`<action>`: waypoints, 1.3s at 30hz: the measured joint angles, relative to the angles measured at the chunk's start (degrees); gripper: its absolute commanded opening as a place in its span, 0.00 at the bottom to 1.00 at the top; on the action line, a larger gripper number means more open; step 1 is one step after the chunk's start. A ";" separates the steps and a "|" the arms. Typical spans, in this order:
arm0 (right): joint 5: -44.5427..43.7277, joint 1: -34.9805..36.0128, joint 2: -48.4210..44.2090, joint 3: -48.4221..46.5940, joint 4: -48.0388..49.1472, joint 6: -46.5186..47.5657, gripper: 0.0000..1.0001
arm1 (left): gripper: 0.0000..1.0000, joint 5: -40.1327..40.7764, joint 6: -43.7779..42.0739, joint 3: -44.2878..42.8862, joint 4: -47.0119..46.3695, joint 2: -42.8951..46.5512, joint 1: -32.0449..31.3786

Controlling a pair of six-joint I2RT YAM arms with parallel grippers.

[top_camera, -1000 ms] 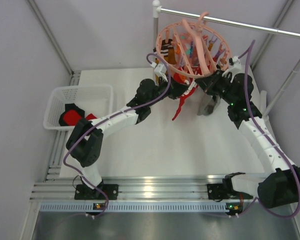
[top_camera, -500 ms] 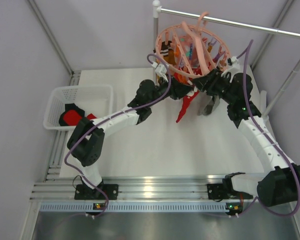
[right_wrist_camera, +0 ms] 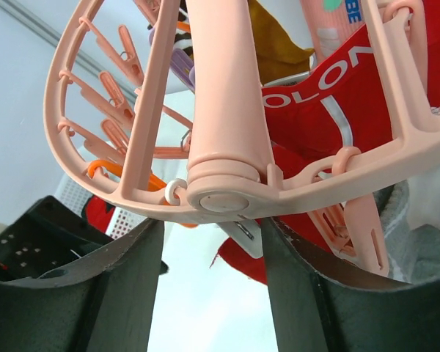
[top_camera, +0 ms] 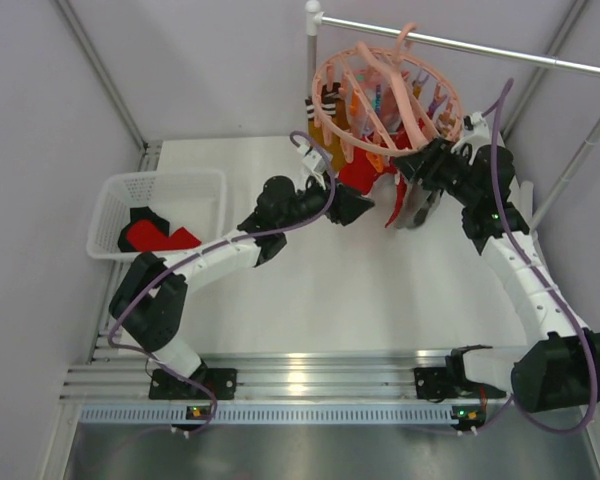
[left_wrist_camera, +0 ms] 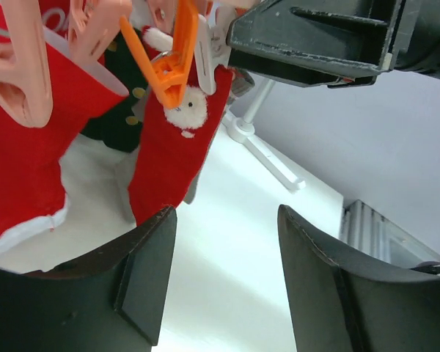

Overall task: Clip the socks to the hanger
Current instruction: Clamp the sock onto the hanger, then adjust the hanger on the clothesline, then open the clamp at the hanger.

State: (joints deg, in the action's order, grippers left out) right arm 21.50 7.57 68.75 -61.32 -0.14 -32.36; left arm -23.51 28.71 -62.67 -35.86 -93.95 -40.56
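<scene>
Left fingers (left_wrist_camera: 143,279) and right fingers (right_wrist_camera: 125,286) both stand apart; bumping the hanger (right_wrist_camera: 220,110) could shake the upper-centre red sock (left_wrist_camera: 169,161) from its orange clip (left_wrist_camera: 169,70).

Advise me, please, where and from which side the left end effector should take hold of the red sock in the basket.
Probably pinch the red sock across its middle, coming straight down with the left end effector: it lies flat and limp in the basket, whose walls block a sideways approach.
</scene>
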 measured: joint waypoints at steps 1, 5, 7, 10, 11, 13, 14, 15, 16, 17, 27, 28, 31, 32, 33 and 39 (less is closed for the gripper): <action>0.35 -0.31 0.00 0.00 -0.04 0.37 0.55 | 0.62 0.07 -1.40 0.28 -0.15 0.52 0.04; 1.27 -1.20 -0.04 0.00 -0.52 2.08 0.61 | 0.62 0.46 -6.64 0.35 -1.70 0.79 0.09; 1.99 -1.95 -0.11 0.00 -0.81 2.99 0.61 | 0.62 0.57 -8.96 0.31 -2.84 0.52 0.11; 2.93 -3.15 -0.37 0.02 -0.96 4.37 0.62 | 0.67 0.85 -12.37 -0.35 -4.79 -0.90 0.11; 3.13 -3.50 -0.55 0.02 -1.14 4.81 0.62 | 0.67 0.92 -13.03 -0.68 -5.27 -1.49 0.11; 3.41 -4.24 -1.07 0.02 -1.53 5.68 0.62 | 0.69 0.85 -14.43 -1.60 -6.88 -3.32 0.13; 3.56 -4.52 -1.25 0.02 -1.62 5.97 0.62 | 0.69 0.76 -14.84 -2.08 -7.78 -4.31 0.13; 3.72 -4.87 -1.40 0.02 -1.64 6.36 0.62 | 0.70 0.59 -15.17 -2.62 -8.55 -5.22 0.13; 3.91 -5.31 -1.51 0.02 -1.66 6.82 0.62 | 0.70 0.37 -15.26 -3.08 -9.22 -6.10 0.13; 4.11 -5.66 -1.55 0.02 -1.66 7.02 0.62 | 0.70 0.28 -15.30 -3.74 -10.03 -7.08 0.13; 7.06 -9.05 -1.88 0.26 -1.66 9.27 0.61 | 0.63 -0.68 -15.04 -11.89 -17.05 -15.06 -0.07; 7.34 -9.38 -2.14 0.39 -1.64 9.38 0.61 | 0.62 -1.01 -15.10 -12.11 -18.05 -15.34 -0.22; 8.15 -9.81 -3.19 0.68 -1.75 9.66 0.61 | 0.58 -2.08 -15.21 -12.17 -20.79 -16.00 -0.87; 8.46 -9.86 -3.58 0.68 -1.75 9.75 0.61 | 0.57 -2.43 -15.19 -12.17 -21.59 -16.20 -1.16; 8.74 -9.88 -4.07 0.68 -1.73 9.81 0.60 | 0.54 -2.69 -15.17 -12.17 -22.32 -16.33 -1.49; 10.23 -10.01 -6.62 0.98 -1.66 9.66 0.57 | 0.48 -4.13 -15.15 -12.17 -26.34 -17.11 -2.64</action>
State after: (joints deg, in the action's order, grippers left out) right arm 31.73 -2.44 62.13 -60.34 -1.80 -22.70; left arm -27.64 13.56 -74.85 -62.19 -111.07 -43.20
